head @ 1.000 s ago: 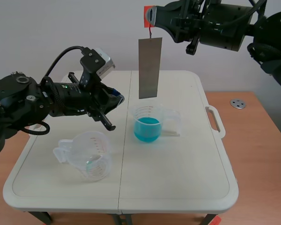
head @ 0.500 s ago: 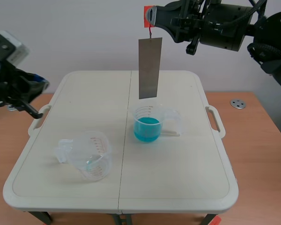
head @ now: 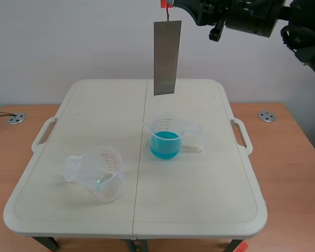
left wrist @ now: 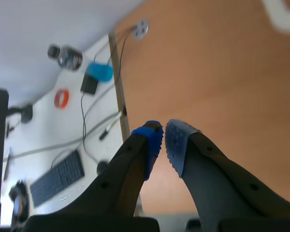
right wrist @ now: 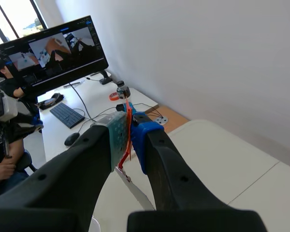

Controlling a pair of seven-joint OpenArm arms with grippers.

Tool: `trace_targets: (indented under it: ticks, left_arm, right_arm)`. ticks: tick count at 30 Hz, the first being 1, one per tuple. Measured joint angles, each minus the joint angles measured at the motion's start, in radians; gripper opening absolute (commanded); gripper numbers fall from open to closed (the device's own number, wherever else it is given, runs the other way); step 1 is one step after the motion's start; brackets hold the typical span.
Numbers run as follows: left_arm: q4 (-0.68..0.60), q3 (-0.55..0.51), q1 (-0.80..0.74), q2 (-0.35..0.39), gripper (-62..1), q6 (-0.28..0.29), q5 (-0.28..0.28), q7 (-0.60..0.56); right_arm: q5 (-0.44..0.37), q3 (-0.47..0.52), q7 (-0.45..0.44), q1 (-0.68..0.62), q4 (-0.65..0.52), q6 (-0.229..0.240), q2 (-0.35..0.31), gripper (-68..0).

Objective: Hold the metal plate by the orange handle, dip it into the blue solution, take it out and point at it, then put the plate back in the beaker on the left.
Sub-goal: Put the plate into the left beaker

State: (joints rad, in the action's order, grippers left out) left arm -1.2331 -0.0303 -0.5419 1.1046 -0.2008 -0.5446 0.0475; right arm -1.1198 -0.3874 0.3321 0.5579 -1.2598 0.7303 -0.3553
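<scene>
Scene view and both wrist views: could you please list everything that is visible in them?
metal plate: 1, grey, hanging upright above the blue-solution beaker
orange handle: 1, orange, atop the plate, pinched in the right gripper
blue-solution beaker: 1, clear, mid-table
second beaker: 1, clear with red marks, on the table nearer the robot's left
table: 1, cream
wooden surface: 1, brown, beneath the table
metal discs: 2, silver, on the wooden surface at either side
monitor: 1, black, on a white desk
keyboard: 1, dark, same desk
left gripper: 1, black, shut, over the wooden surface
right gripper: 1, black, raised, shut on the handle
</scene>
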Motion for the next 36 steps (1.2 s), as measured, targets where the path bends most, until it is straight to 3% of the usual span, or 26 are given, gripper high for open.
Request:
trace_targets:
  ticks: [6,15,20,25,29,36]
  left_arm:
    - [0.074,-0.008,-0.202,-0.045,-53.2,0.003,0.002,-0.047]
    - [0.153,-0.008,-0.347,-0.263,-53.2,0.022,0.161,-0.052]
    - [0.151,0.006,-0.393,-0.400,-53.2,0.130,0.213,-0.052]
    - [0.151,0.078,-0.408,-0.526,-53.2,0.172,0.259,-0.039]
    - [0.154,0.166,-0.406,-0.616,-53.2,0.172,0.299,-0.041]
    - [0.163,0.299,-0.406,-0.708,-53.2,0.172,0.352,-0.041]
  right_arm:
    - [-0.033,-0.049,0.005,0.027,0.000,0.000,-0.002,-66.2]
    - [-0.082,-0.131,0.003,0.035,-0.002,0.000,-0.002,-66.1]
    - [-0.103,-0.176,0.006,0.035,-0.027,0.000,-0.002,-66.0]
    - [-0.127,-0.224,0.006,0.035,-0.060,0.000,-0.002,-66.0]
    - [-0.127,-0.257,-0.008,0.035,-0.076,0.000,-0.002,-66.0]
    - [-0.127,-0.331,-0.012,0.040,-0.082,-0.002,0.036,-66.0]
